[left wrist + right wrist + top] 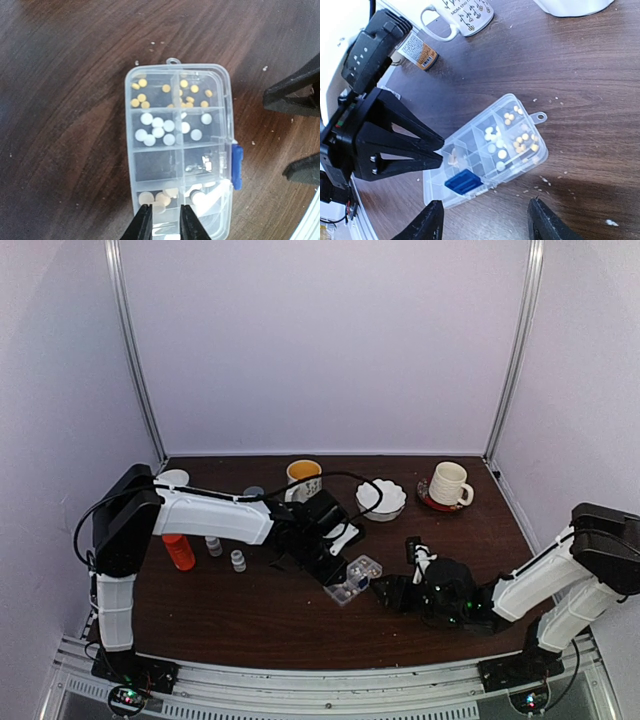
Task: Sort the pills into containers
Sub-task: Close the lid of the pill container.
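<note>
The clear pill box (356, 578) lies flat mid-table, lid down and blue latch (237, 167) at its side. Its containers hold yellow pills (141, 97), white pills (157, 132) and tan pills (161, 198). My left gripper (165, 207) hovers over the tan-pill end of the box (177, 67), fingers a little apart with nothing between them. In the right wrist view the box (485, 150) sits just beyond my right gripper (486, 205), which is open wide on the latch (464, 181) side. The left gripper (440, 150) reaches to the box's tan-pill end there.
An orange bottle (179, 552) and two small white bottles (213, 546) (238, 560) stand at the left. A mug (303, 478), a white bowl (381, 498) and a white mug on a red saucer (449, 484) line the back. Crumbs (545, 180) lie by the box.
</note>
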You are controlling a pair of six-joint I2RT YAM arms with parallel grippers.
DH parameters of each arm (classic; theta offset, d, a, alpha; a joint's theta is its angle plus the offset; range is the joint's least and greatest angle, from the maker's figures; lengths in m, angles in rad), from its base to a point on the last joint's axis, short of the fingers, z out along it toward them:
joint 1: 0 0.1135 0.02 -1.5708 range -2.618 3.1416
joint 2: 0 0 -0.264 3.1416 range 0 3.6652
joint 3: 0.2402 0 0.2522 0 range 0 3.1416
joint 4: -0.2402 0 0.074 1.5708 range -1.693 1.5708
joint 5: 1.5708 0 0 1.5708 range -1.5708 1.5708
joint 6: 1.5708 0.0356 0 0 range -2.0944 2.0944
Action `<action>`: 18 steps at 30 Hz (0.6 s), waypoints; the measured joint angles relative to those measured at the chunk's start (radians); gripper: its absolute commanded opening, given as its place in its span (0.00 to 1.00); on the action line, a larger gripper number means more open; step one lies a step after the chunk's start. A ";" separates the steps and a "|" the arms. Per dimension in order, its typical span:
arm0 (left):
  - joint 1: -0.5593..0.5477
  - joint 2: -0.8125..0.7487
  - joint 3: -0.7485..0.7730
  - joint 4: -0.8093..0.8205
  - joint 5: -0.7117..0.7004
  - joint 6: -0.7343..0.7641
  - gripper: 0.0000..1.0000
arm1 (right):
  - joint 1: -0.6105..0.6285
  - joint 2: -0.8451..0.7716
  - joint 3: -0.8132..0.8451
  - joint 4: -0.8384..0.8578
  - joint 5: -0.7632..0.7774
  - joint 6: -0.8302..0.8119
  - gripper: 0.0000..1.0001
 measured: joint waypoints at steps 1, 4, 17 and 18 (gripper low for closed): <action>0.000 0.000 0.000 -0.001 -0.007 0.000 0.23 | 0.000 0.003 0.010 -0.005 -0.001 0.006 0.61; 0.000 0.000 0.000 -0.002 -0.021 0.000 0.23 | -0.001 0.010 0.060 -0.046 -0.001 0.027 0.59; -0.013 0.026 0.032 -0.024 -0.054 -0.005 0.23 | -0.002 0.016 0.178 -0.252 0.027 0.058 0.22; -0.014 0.026 0.033 -0.025 -0.057 -0.005 0.23 | -0.002 0.013 0.177 -0.254 0.025 0.058 0.16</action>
